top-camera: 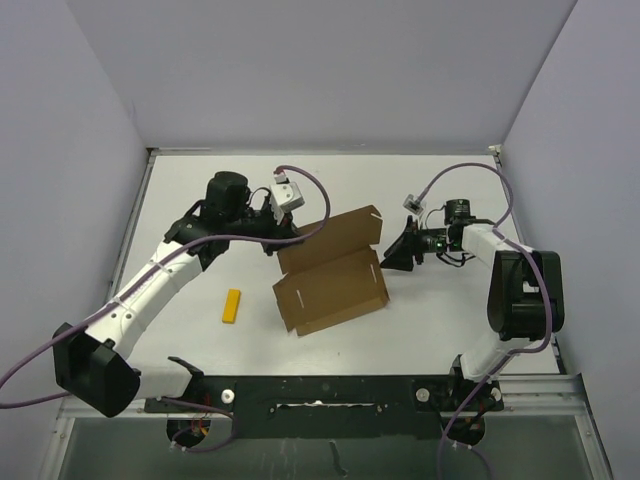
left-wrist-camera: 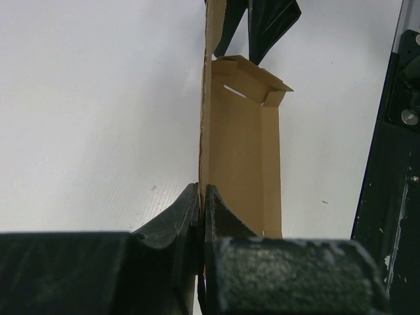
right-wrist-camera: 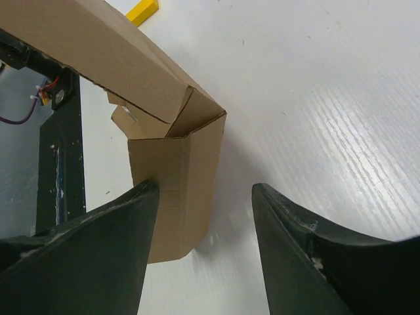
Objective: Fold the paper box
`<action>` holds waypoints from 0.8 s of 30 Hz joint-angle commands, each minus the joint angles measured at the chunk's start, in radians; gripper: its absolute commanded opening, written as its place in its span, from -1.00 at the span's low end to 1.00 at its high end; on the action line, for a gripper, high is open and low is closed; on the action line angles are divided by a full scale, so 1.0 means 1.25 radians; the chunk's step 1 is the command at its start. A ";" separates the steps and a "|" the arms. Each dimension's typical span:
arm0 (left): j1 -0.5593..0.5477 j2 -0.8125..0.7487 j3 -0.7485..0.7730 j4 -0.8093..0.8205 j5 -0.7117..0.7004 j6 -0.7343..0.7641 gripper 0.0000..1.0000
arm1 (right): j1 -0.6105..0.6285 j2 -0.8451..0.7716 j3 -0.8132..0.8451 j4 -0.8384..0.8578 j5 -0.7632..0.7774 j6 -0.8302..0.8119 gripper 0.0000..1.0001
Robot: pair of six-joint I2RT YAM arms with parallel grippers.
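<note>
Toward nine o'clock on the white table (top-camera: 450, 320) we see a small yellow bar (top-camera: 232, 306) lying flat, just off the eight o'clock side of the paper box (top-camera: 335, 280) and not touching it. Moving right, the left gripper (top-camera: 288, 236) sits at the box's ten o'clock corner. From the left wrist we see its jaws pressed tight together on the thin edge of a cardboard panel (left-wrist-camera: 239, 151), which runs away from the fingers (left-wrist-camera: 172, 220) toward twelve o'clock. The box lies mid-table, half formed: a shallow tray with low raised walls, and a broad back panel tilted up behind it. At the box's three o'clock end we find the right gripper (top-camera: 400, 250) with its jaws standing well apart, holding nothing. From the right wrist, the folded end corner of the box (right-wrist-camera: 177, 170) pokes between the two fingers (right-wrist-camera: 98, 249), close against the left one.
</note>
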 commanded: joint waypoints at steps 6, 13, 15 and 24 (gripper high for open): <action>-0.002 -0.054 0.014 0.073 0.020 -0.017 -1.00 | -0.009 -0.143 0.031 -0.081 0.049 -0.047 0.26; -0.004 -0.071 0.011 0.086 0.022 -0.054 -1.00 | -0.010 -0.203 -0.006 -0.008 0.124 0.023 0.30; -0.005 -0.073 0.012 0.087 0.022 -0.063 -1.00 | -0.005 -0.212 -0.012 0.033 0.177 0.060 0.29; -0.015 -0.071 0.023 0.088 0.018 -0.081 -1.00 | 0.019 -0.214 -0.040 0.111 0.298 0.082 0.09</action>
